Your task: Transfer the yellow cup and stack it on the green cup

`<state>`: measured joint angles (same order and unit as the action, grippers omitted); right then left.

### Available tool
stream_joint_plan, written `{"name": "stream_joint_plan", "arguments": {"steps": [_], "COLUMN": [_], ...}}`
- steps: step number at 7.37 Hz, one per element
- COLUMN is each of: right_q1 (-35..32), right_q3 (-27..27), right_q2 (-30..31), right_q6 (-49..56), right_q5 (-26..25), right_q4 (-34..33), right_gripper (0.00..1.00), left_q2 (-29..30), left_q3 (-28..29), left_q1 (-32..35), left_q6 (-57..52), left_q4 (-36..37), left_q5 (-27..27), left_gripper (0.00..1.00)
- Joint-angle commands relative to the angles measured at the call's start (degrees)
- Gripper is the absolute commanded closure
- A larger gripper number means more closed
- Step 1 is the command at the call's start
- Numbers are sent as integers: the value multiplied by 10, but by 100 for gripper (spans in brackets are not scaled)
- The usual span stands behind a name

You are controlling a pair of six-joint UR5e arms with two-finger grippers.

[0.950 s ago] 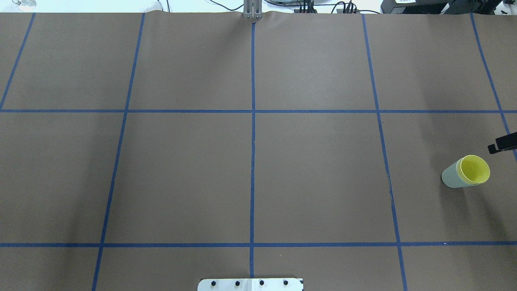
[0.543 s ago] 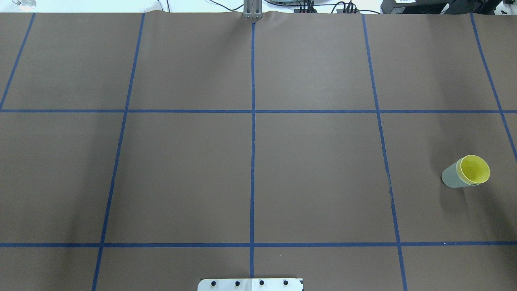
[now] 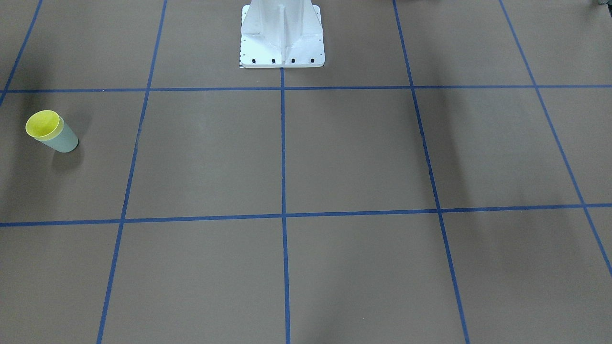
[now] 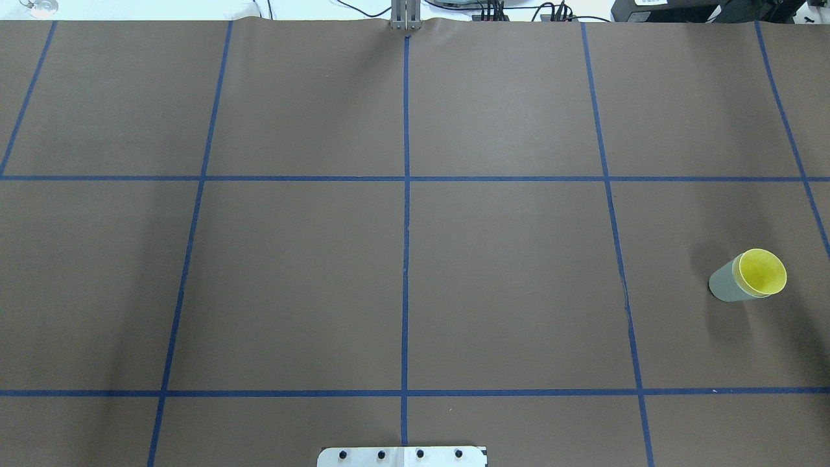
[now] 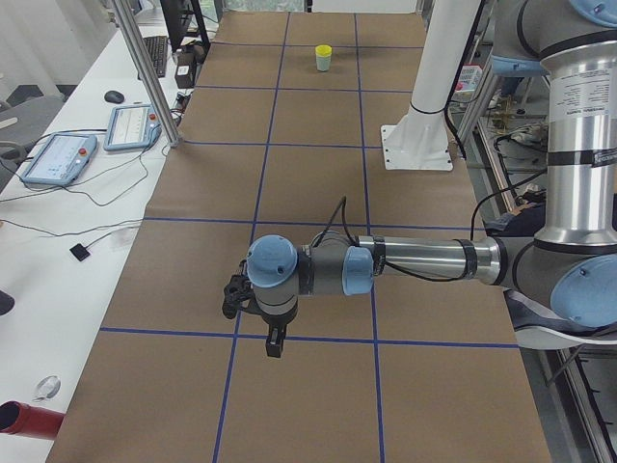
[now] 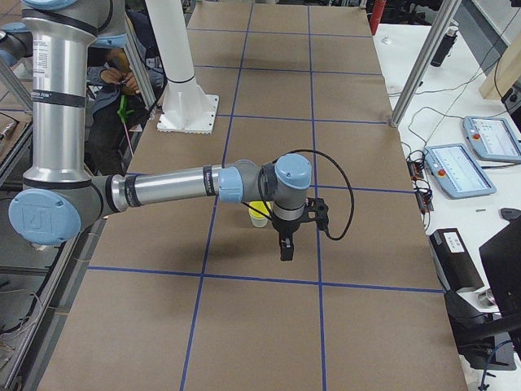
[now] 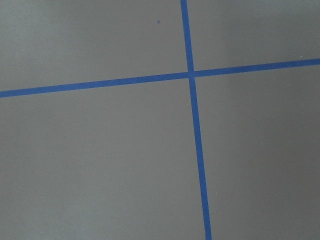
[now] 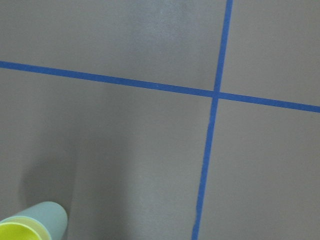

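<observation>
Brown matte paper, ruled into squares by blue tape (image 4: 406, 259), covers the table (image 4: 292, 292); the white pedestal (image 3: 282, 33) serves as landmark. Far to my right of the pedestal and forward of it, the yellow cup (image 4: 762, 271) sits nested inside the green cup (image 4: 723, 287). Its rim shows just above the green one, and the pair stands upright on the table. Both are smooth, plain, tapered plastic tumblers without handles.

My right fingers (image 6: 285, 247) hang high above the table, well out from the stack, on its side away from the pedestal, touching nothing. My left fingers (image 5: 275, 342) hang above bare table well to my left of the pedestal. Only the side views show either pair, so I cannot tell whether they are spread or closed.

By this layout the stacking looks complete. I judge the cups light, thin-walled, fairly stiff yet squeezable, and slippery. The surest hold would be high on the wall near the rim, with gentle pressure. A sideways nudge could tip the stack.
</observation>
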<state>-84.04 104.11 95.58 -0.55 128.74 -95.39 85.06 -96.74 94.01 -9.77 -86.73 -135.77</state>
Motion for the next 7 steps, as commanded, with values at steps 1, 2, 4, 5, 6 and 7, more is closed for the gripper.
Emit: {"name": "stream_joint_plan", "arguments": {"steps": [1, 2, 4, 5, 6, 7], "right_q1": [-19, -34, -41, -42, -42, -41], "right_q3": [-14, -14, -15, -14, -15, -15], "right_q2": [18, 24, 28, 28, 28, 30], "right_q6": [2, 3, 3, 2, 3, 2], "right_q5": [1, 2, 2, 2, 2, 2], "right_q4": [-1, -1, -1, -1, -1, -1], "right_gripper": [0, 0, 0, 0, 0, 0], "left_q2": [-1, 1, 2, -2, -4, -5], "left_q3": [4, 9, 12, 10, 10, 10], "left_q1": [0, 0, 0, 0, 0, 0], "left_q6": [2, 1, -2, -3, -3, -3], "left_q4": [1, 0, 1, -5, -12, -12], "left_q5": [2, 2, 6, 6, 12, 12], "left_gripper": [0, 0, 0, 0, 0, 0]}}
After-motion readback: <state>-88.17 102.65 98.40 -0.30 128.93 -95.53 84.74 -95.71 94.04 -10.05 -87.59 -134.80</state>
